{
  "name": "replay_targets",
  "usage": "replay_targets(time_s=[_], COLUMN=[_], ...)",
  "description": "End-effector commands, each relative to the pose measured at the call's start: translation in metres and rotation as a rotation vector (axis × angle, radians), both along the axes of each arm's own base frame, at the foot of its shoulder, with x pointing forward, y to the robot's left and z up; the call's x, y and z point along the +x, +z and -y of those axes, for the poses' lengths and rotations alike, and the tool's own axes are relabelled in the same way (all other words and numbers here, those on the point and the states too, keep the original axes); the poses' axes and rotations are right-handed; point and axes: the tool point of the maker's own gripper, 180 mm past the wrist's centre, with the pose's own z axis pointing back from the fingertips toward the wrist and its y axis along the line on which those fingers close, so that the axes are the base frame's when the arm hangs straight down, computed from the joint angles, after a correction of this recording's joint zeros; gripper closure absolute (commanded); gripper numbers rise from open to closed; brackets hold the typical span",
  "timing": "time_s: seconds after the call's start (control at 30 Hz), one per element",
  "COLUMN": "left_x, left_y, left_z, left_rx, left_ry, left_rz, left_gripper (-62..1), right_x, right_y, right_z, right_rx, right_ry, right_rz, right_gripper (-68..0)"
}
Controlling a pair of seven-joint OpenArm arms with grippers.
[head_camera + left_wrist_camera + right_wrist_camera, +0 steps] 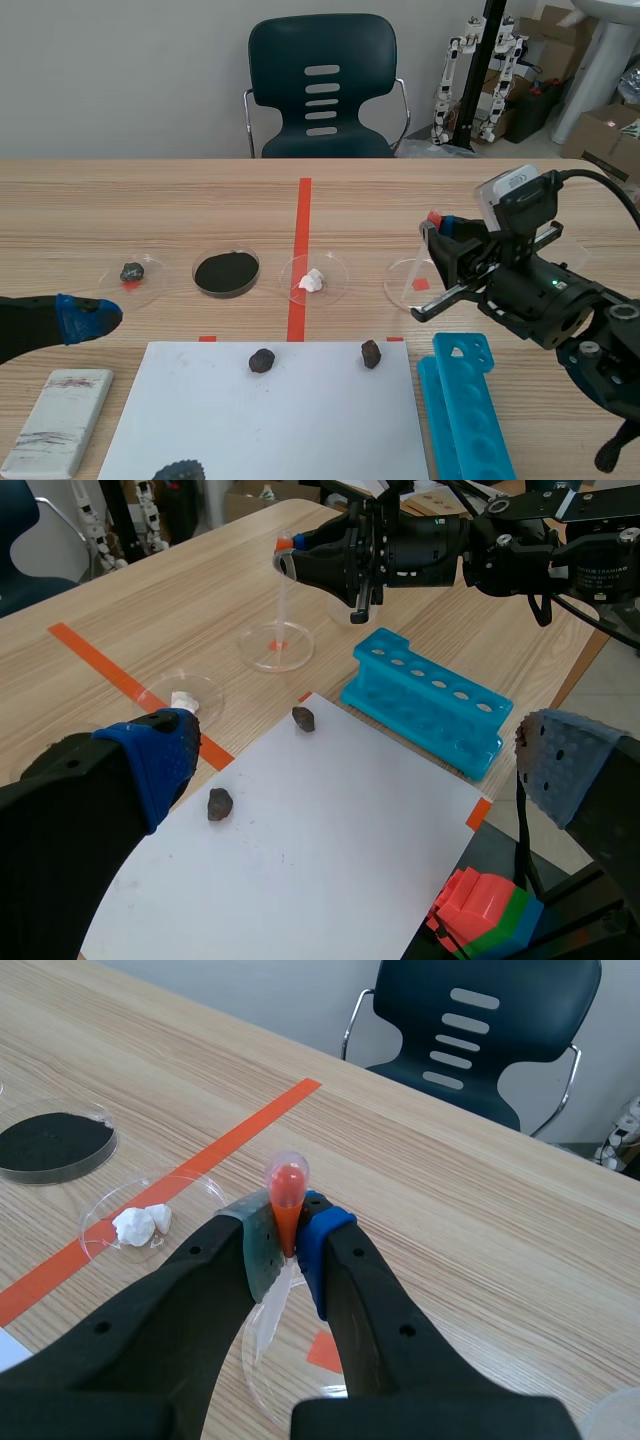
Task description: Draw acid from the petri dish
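pipette (287,1195) upright, orange bulb up, tip down in clear petri dish (300,652), clamped by right end effector (285,1245), left end effector (355,760) spread wide

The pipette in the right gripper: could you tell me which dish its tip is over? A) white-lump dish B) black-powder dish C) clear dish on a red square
C: the right gripper holds the pipette with its tip down in the clear dish on the red square.
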Motion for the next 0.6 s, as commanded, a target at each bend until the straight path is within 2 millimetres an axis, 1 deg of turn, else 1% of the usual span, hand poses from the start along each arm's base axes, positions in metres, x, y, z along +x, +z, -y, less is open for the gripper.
replay_targets(time_s=[0.0, 0.2, 0.3, 0.57], left_x=[0.0022, 0.0022, 0.0022, 0.0022], left_y=[0.0091, 0.0091, 0.0091, 0.0091], left_z=[0.0024, 0.0024, 0.0024, 0.0024], left_rx=[-0.033, -0.033, -0.033, -0.033], left_ry=[0.004, 0.004, 0.004, 0.004], left_rz=[0.022, 0.022, 0.022, 0.022], left_gripper=[-62.3, -62.3, -62.3, -62.3], right_x=[0.0075, 0.0076, 0.0076, 0.0076], right_y=[0.0107, 0.0110, 0.0110, 0.0110], right_z=[0.0015, 0.0016, 0.0016, 0.0016], right_rx=[0.012, 0.015, 0.015, 0.015], right_ry=[-0.003, -0.004, -0.004, -0.004], right_rz=[0.030, 0.030, 0.030, 0.030], right_gripper=[-4.2, -4.3, -6.6, -6.6])
